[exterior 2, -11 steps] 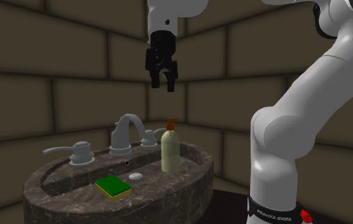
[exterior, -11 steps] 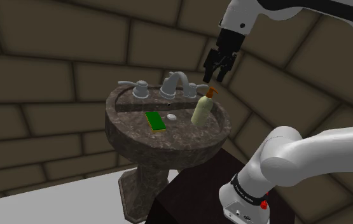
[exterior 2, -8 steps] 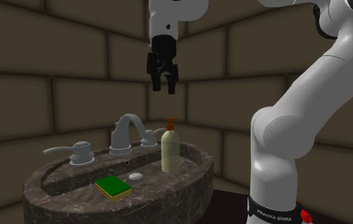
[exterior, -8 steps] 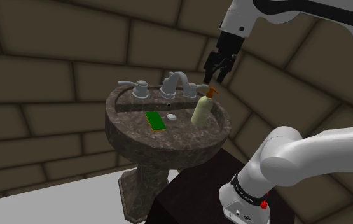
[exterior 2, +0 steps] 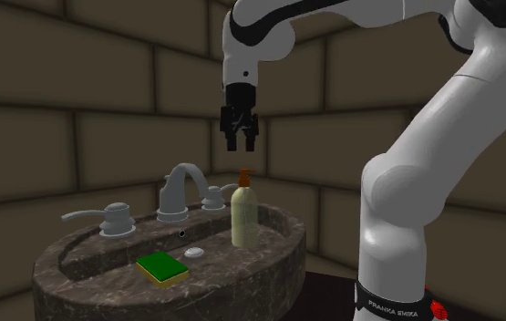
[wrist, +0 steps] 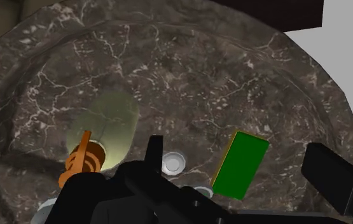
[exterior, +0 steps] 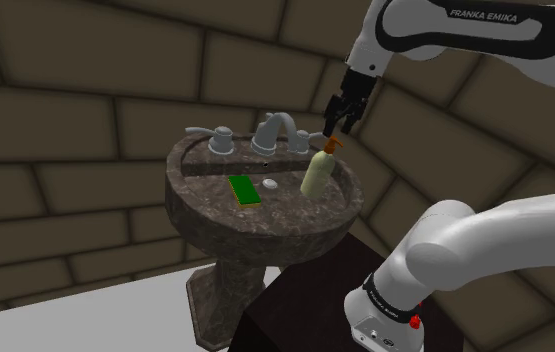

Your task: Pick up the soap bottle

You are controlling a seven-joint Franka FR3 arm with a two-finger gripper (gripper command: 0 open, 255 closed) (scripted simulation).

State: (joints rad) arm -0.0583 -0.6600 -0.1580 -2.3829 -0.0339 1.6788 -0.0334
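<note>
Brick walls are seen behind a dark marble sink (exterior: 265, 228), on which the cream soap bottle (exterior: 316, 173) is stood upright beside the faucet (exterior: 277, 128). The gripper (exterior: 336, 130) is held just above its orange pump, fingers parted, nothing grasped.

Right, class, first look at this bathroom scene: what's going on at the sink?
A white robot arm is going for the soap bottle, which stands upright at the dark stone sink, beside the faucet. Its black claw hangs open just above the bottle's orange pump and does not touch it. A green sponge lies in the sink. Nothing has been lifted yet.
</note>
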